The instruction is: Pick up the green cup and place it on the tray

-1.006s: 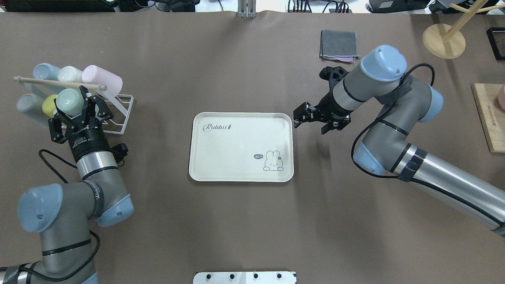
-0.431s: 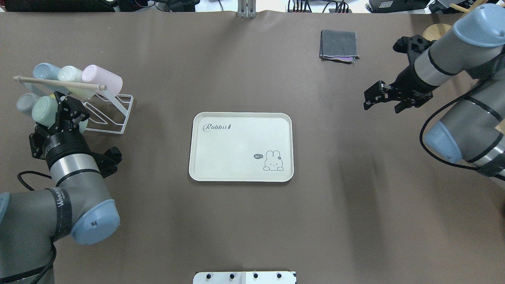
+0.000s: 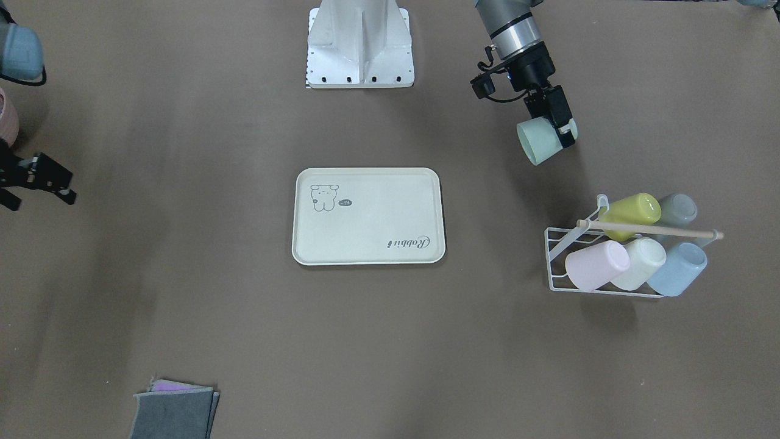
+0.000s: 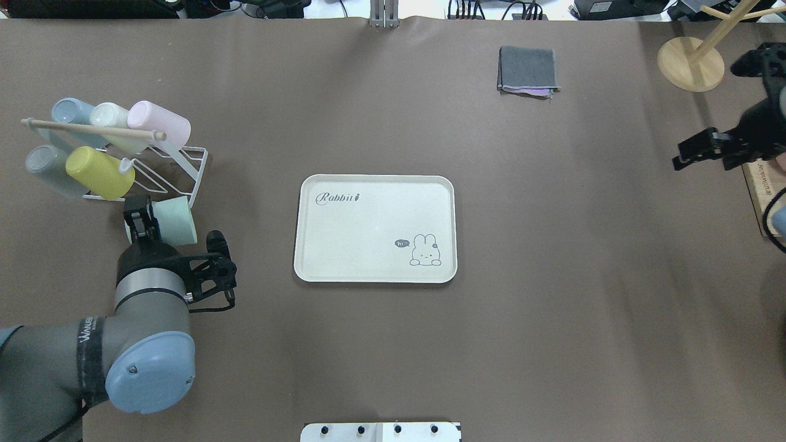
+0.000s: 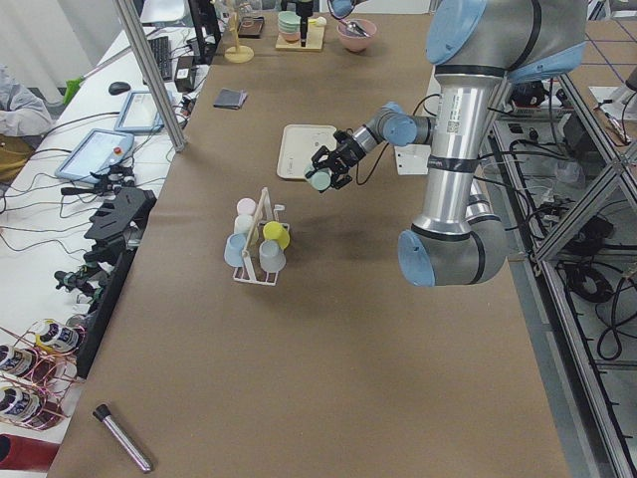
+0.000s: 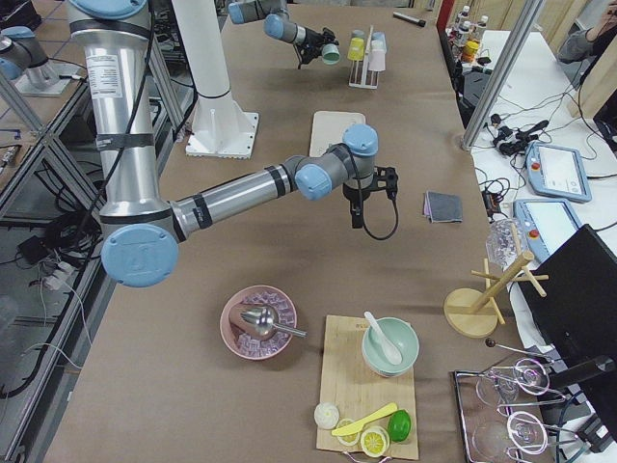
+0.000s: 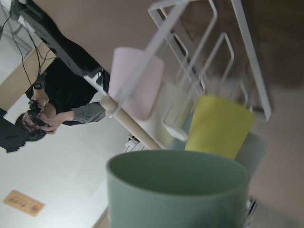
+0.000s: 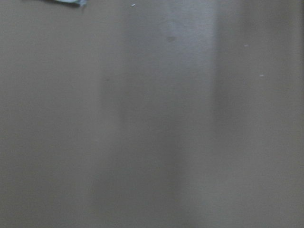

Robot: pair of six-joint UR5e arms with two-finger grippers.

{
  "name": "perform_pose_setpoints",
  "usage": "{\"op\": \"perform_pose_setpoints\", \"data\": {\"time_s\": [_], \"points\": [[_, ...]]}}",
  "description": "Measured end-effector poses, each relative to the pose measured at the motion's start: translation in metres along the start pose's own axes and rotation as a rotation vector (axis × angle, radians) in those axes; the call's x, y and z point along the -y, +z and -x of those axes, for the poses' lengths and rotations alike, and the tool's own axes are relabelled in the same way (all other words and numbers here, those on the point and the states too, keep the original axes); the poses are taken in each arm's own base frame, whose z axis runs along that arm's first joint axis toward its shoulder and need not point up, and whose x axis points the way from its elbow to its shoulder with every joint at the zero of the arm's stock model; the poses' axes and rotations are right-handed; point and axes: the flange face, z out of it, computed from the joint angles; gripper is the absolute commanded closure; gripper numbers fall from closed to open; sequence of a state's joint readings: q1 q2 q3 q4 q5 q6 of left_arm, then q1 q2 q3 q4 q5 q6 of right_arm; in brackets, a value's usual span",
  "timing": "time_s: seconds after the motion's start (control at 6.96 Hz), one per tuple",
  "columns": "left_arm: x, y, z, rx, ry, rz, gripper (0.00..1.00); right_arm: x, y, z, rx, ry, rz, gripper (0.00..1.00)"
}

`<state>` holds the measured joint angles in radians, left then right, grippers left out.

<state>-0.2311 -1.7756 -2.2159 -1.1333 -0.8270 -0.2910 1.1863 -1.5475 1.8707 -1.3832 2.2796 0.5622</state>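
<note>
Over the brown table cover [image 4: 393, 356], the left claw [image 3: 563, 128] is clamped on the green cup [image 4: 178, 221], tipped sideways just short of the wire cup rack [image 4: 184, 184], with the cream tray [image 4: 307, 270] well apart to its right and the right claw [image 4: 706, 153] spread wide far beyond.

A table [image 4: 552, 319] covered in brown is seen, and a cream tray [image 4: 368, 239] is laid flat at its middle. A white wire rack [image 4: 195, 178] is stood near the robot's left end. A folded grey cloth [image 4: 527, 69], a round wooden stand base [image 4: 690, 64] and a wooden board [image 4: 758, 205] are set toward the far right.
</note>
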Motion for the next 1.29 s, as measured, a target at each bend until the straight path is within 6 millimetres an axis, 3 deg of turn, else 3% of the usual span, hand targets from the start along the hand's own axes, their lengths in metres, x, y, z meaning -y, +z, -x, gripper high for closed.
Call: {"op": "perform_pose_setpoints", "data": {"time_s": [0.29, 0.43, 0.57, 0.86, 1.15, 1.29], "points": [[0.022, -0.015, -0.002, -0.205, -0.472, -0.148, 0.84, -0.033, -0.024, -0.101, -0.084, -0.015, -0.026, 0.00], [0.036, -0.018, -0.007, -0.284, -0.661, -0.214, 0.83, -0.050, -0.031, -0.145, -0.113, -0.034, -0.024, 0.00], [0.063, -0.029, -0.014, -0.360, -0.829, -0.275, 0.83, -0.060, -0.035, -0.178, -0.127, -0.040, -0.020, 0.00], [0.140, -0.054, -0.043, -0.455, -1.091, -0.381, 0.82, -0.066, -0.039, -0.207, -0.133, -0.014, -0.017, 0.00], [0.179, -0.055, -0.059, -0.452, -1.201, -0.448, 0.82, -0.063, -0.051, -0.207, -0.139, 0.022, -0.005, 0.00], [0.197, -0.044, -0.074, -0.439, -1.258, -0.471, 0.82, -0.063, -0.058, -0.203, -0.143, 0.045, 0.012, 0.00]]}}
